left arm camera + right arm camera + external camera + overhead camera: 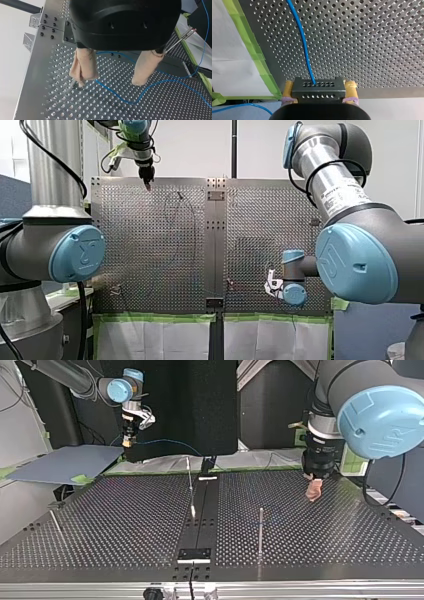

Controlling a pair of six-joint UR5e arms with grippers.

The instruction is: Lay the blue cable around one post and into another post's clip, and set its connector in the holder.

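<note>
Right gripper (128, 441) is clamping the black connector (318, 90) between its yellow pads, hovering over the table (82, 105) near the green-taped edge (249, 37). The blue cable (302, 42) is running straight out of the connector, away from the gripper and out over the perforated plate.

Left gripper (113, 75) is hanging wide open, holding nothing, with beige fingers (84, 65) pointing down close to the plate. The cable is lying in a loose curve on the table under and between those fingers. I can't tell whether the tips are touching the plate.

My read: routing isn't done. I'm not seeing the cable wrapped on the upright post (260, 527) or seated in the clip on the leaning post (190, 480), and the connector isn't in a holder.

Risks I'm seeing:
- The slack loop is sitting free. If the right arm pulls, the loop is going to slide out from between the left fingers before they close.
- If the left fingers close off-centre, they're pinching air or pushing the cable flat on the plate.
- The pad on one left finger is looking bunched, so grip on a thin cable is doubtful.
- Too much tension bends the thin posts or pops the cable over the top.
- The cable is exiting the connector straight, so a sideways pull risks twisting it in the pads.
</note>
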